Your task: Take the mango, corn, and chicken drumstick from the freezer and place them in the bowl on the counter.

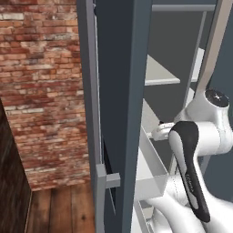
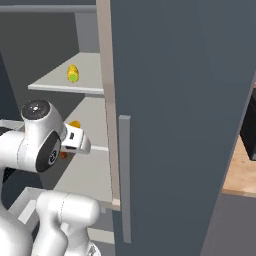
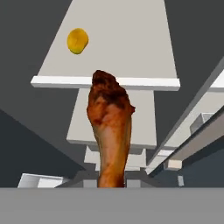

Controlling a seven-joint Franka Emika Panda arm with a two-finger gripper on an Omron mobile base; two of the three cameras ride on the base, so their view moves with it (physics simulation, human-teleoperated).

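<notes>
With the chicken drumstick (image 3: 110, 131) already pinched between the jaws, the step in hand looks like carrying it out of the freezer (image 2: 165, 100), and doing that well would mean drawing the gripper (image 3: 110, 183) straight back between the light grey shelves (image 3: 109, 61) and clear of the open door before swinging toward the bowl. In the hand view the drumstick rises directly out from between the closed jaws, thick end away from the hand. The fingertips themselves are hidden behind the meat, so how securely it sits is hard to judge.

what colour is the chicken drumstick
Brown with orange tinges and darker patches at its end; the chicken drumstick shows best in the hand view.
</notes>
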